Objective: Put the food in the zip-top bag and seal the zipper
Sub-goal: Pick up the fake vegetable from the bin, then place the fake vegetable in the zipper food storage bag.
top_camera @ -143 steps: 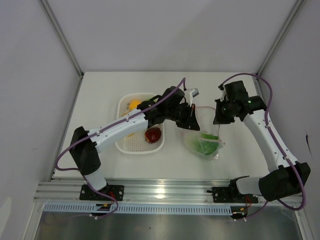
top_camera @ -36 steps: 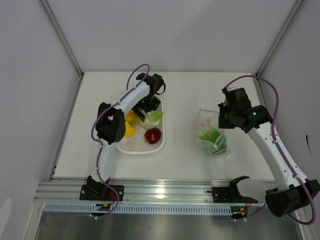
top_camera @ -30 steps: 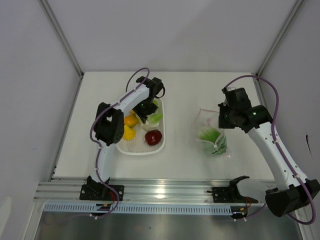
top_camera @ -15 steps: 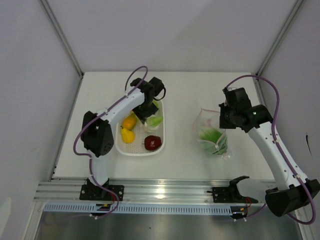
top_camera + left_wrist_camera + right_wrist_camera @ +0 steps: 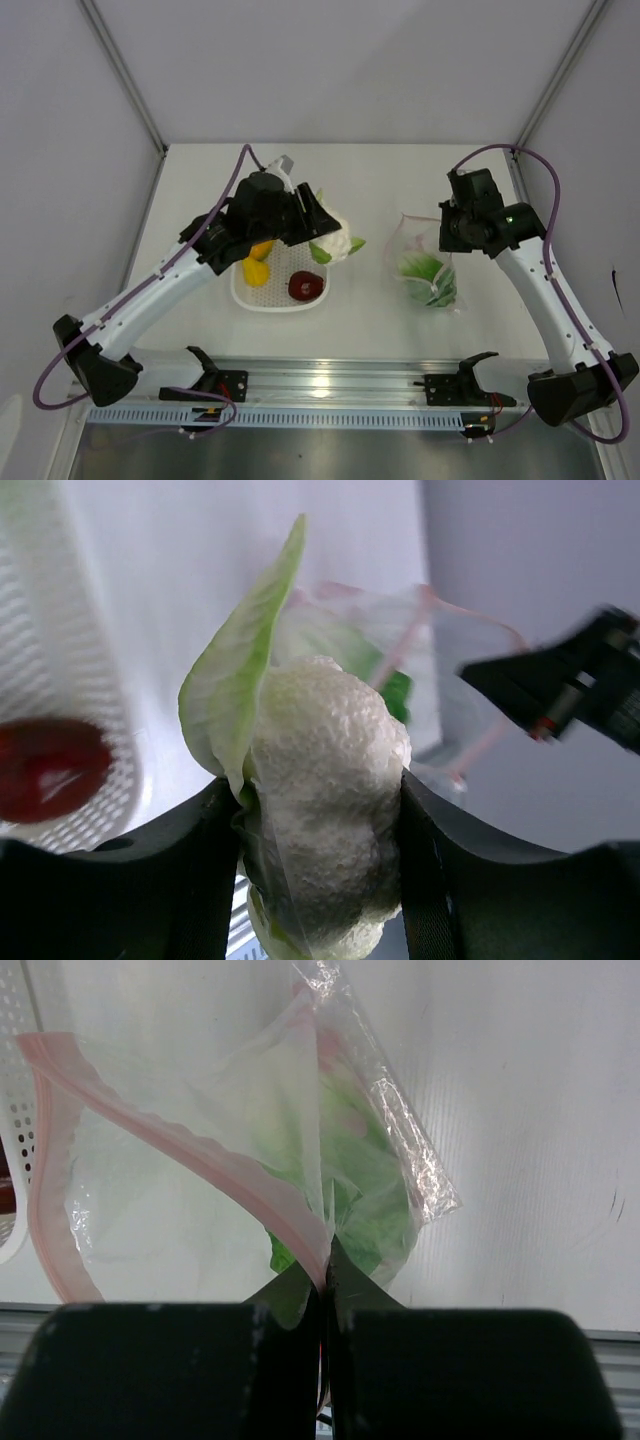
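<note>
My left gripper (image 5: pixel 322 232) is shut on a green-white cauliflower (image 5: pixel 320 810), lifted just right of the white basket (image 5: pixel 255 297); the cauliflower (image 5: pixel 335 240) fills the gap between both fingers. The clear zip-top bag (image 5: pixel 425 262) hangs open to the right, green food (image 5: pixel 365 1185) inside it. My right gripper (image 5: pixel 326 1270) is shut on the bag's pink zipper (image 5: pixel 190 1150) edge, holding the mouth up. In the basket lie a dark red apple (image 5: pixel 305 285) and orange-yellow fruit (image 5: pixel 256 270). The apple (image 5: pixel 45 780) shows blurred in the left wrist view.
Grey walls close the white table on three sides. A metal rail (image 5: pixel 330 385) with both arm bases runs along the near edge. The basket sits left of centre, the bag right of centre.
The left gripper closed on a cauliflower in the basket, lifted it and swung right toward the bag. The right arm kept holding the bag open.
</note>
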Controlling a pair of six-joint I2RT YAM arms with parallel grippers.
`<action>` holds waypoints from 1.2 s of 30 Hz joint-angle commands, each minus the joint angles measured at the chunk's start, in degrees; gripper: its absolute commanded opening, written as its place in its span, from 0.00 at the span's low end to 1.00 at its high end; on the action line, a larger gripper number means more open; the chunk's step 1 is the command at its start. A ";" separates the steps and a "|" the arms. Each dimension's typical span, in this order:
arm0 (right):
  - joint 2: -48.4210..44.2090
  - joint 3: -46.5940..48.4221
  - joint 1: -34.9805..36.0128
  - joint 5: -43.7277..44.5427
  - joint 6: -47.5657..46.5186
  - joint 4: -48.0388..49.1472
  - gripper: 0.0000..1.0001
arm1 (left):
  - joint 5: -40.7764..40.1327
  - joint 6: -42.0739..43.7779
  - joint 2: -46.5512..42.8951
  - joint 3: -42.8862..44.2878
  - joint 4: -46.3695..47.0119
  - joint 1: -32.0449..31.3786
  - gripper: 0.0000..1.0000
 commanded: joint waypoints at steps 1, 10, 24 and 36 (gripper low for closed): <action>0.03 3.19 0.38 -0.21 1.21 -0.11 0.00 | 16.32 6.74 1.41 -2.02 22.29 -2.47 0.01; -0.94 1.44 1.08 0.40 1.56 0.77 0.00 | 29.70 3.58 9.42 -0.53 34.62 -9.60 0.01; -3.84 -1.20 2.05 -1.44 1.39 3.58 0.00 | 22.94 -3.36 22.07 10.89 24.18 -10.92 0.01; -5.95 -2.17 2.75 -2.84 3.84 5.43 0.00 | 6.50 -9.25 23.13 10.90 20.12 -11.70 0.01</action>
